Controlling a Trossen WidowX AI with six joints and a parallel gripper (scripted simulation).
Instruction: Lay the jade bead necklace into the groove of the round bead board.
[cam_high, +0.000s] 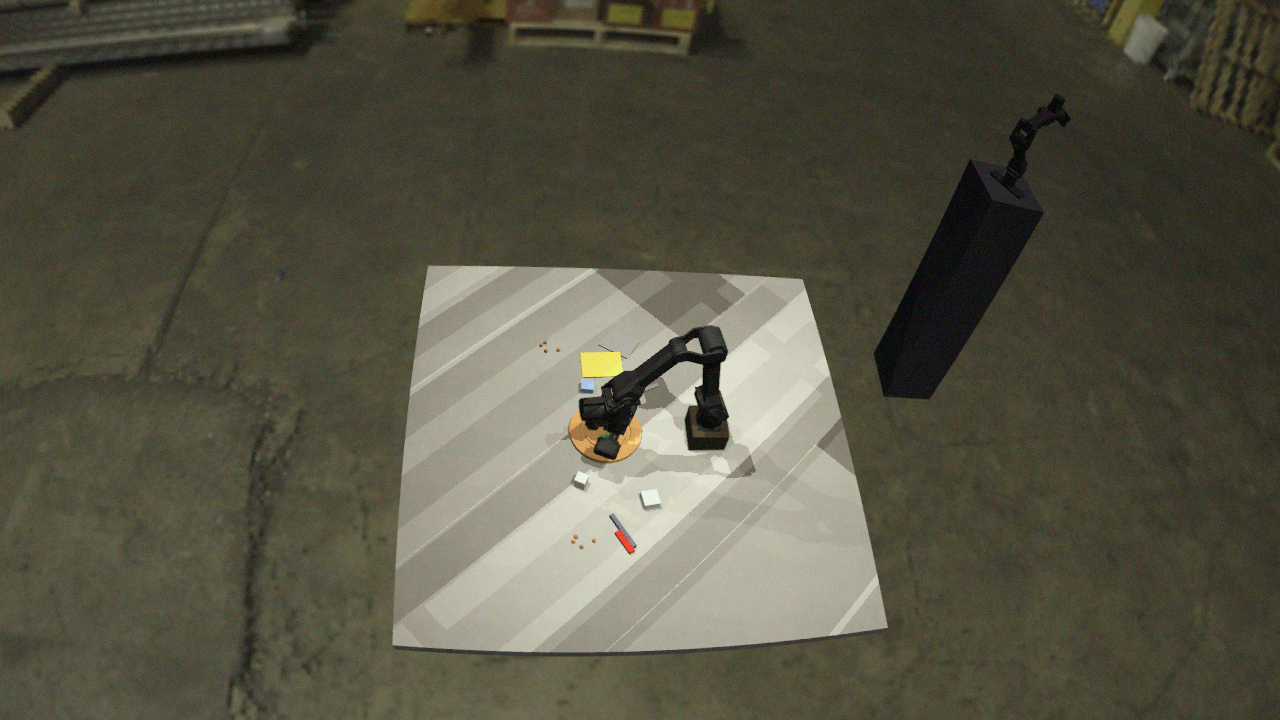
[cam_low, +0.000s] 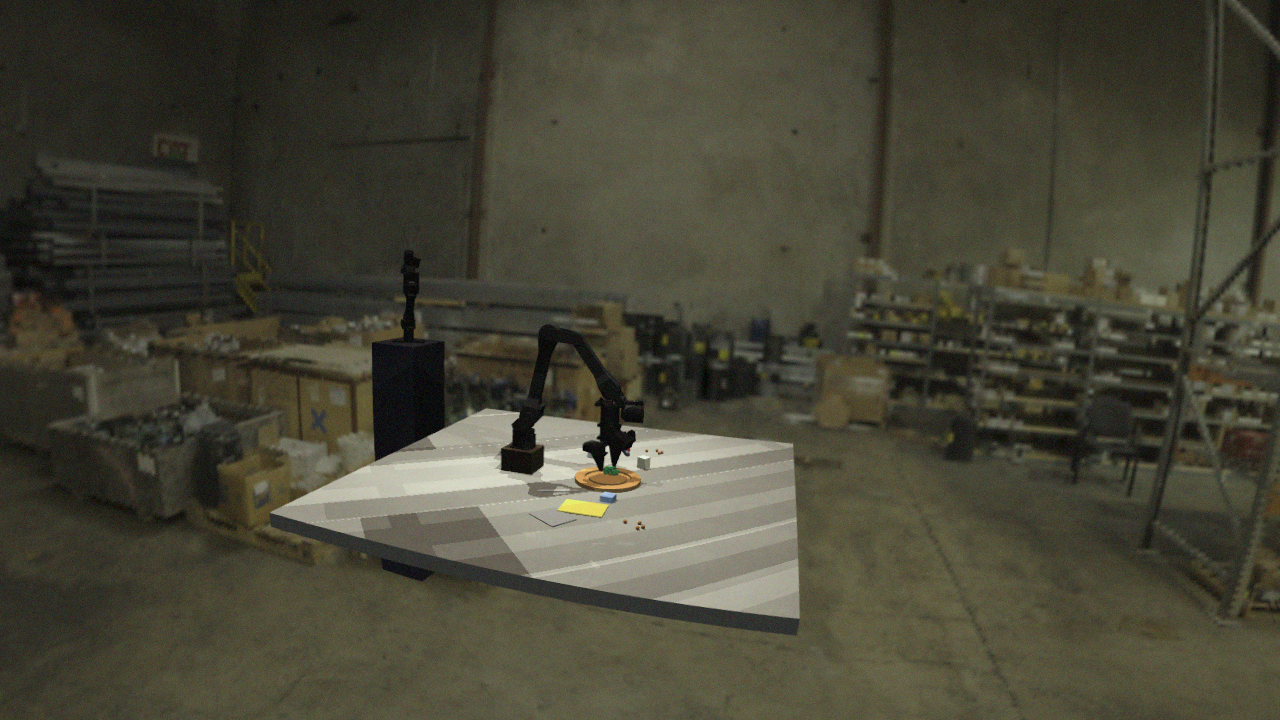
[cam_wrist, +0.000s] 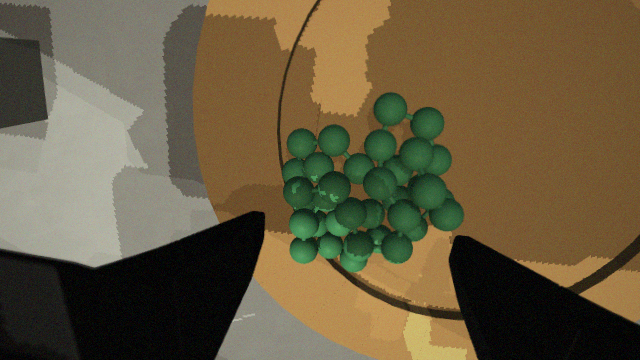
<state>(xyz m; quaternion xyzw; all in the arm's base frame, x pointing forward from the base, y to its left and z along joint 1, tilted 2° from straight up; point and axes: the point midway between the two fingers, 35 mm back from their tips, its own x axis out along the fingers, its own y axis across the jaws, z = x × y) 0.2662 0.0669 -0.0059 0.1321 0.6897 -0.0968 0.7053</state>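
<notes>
The jade bead necklace (cam_high: 604, 437) (cam_low: 610, 471) (cam_wrist: 380, 182) lies bunched in a compact green heap on the round orange-brown bead board (cam_high: 577, 439) (cam_low: 585, 483) (cam_wrist: 237, 110). In the wrist view the heap covers part of the thin dark groove (cam_wrist: 440, 313) on its left side; most of the heap lies inside the ring. My gripper (cam_low: 608, 466) (cam_wrist: 357, 236) points down at the board, open, with one fingertip on each side of the heap's lower part. The beads do not fill the gap, and no finger clearly touches them. The arm covers much of the board in the top view.
A yellow sheet (cam_high: 600, 364) (cam_low: 582, 508) and a blue block (cam_high: 587, 385) (cam_low: 608, 497) lie on one side of the board. Two pale cubes (cam_high: 580, 480) (cam_high: 650, 498) and a red and grey stick (cam_high: 624, 541) lie on the other. Small orange beads lie in two scattered groups.
</notes>
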